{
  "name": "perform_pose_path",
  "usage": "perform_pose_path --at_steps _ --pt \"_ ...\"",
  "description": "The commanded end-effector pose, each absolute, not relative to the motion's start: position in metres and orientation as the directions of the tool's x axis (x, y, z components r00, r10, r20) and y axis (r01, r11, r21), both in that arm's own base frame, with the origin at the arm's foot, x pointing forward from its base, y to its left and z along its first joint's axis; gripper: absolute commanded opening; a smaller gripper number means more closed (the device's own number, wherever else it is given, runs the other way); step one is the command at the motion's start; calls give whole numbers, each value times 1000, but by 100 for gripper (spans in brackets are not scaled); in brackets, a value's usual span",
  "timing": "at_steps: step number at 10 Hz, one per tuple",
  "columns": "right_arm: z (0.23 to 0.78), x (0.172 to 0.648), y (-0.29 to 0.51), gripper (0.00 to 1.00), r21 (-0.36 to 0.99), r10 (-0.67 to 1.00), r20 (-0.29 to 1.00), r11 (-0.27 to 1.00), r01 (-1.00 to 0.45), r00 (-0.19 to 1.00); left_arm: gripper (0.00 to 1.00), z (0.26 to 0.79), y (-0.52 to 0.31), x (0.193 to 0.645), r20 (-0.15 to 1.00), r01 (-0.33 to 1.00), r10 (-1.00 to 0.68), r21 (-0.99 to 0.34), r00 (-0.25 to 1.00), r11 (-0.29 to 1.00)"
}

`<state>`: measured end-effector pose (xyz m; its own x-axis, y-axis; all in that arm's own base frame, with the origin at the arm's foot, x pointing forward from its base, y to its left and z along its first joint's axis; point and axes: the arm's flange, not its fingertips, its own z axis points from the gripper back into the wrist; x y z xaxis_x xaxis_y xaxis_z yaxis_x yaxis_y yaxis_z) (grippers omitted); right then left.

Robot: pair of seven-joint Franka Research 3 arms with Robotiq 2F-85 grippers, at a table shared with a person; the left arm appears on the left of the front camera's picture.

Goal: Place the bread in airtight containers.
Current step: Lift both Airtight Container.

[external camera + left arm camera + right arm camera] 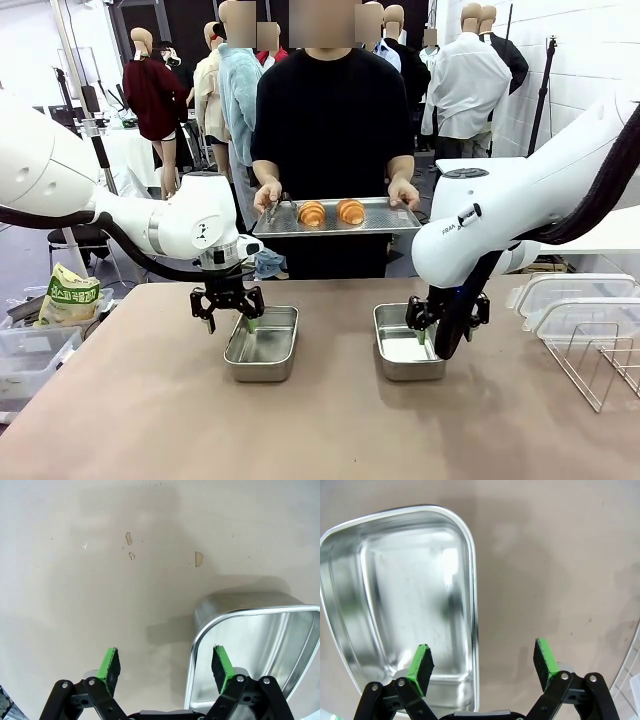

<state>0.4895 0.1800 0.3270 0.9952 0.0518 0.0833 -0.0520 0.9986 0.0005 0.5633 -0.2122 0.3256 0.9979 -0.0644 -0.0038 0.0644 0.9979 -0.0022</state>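
Straddling tub walls: left gripper (228,318) gapes empty over the left container (272,348), right gripper (432,336) likewise over the right container (398,352). Croissants (312,212) wait on the person's tray (330,230) — close squarely, avoid tipping.

Tan table (130,420) carries 2 empty steel containers, apart: left container (262,348), right container (400,352). Clear lids (575,298) and wire rack (597,365) lie at its right edge.

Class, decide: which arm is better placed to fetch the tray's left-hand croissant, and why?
Probably the left. The left fingers, open, hang at the left tub, nearer that croissant on the person's tray; the right fingers sit at the far tub.
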Motion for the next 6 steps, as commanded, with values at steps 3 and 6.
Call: perform_pose_path --at_steps 3,6 --pt "315 506 180 75 -15 35 109 999 -34 993 47 325 -208 557 -15 48 -48 -24 999 999" --pt "311 507 180 18 -12 33 95 999 -32 995 0 325 -208 558 -11 54 -55 -23 998 998"
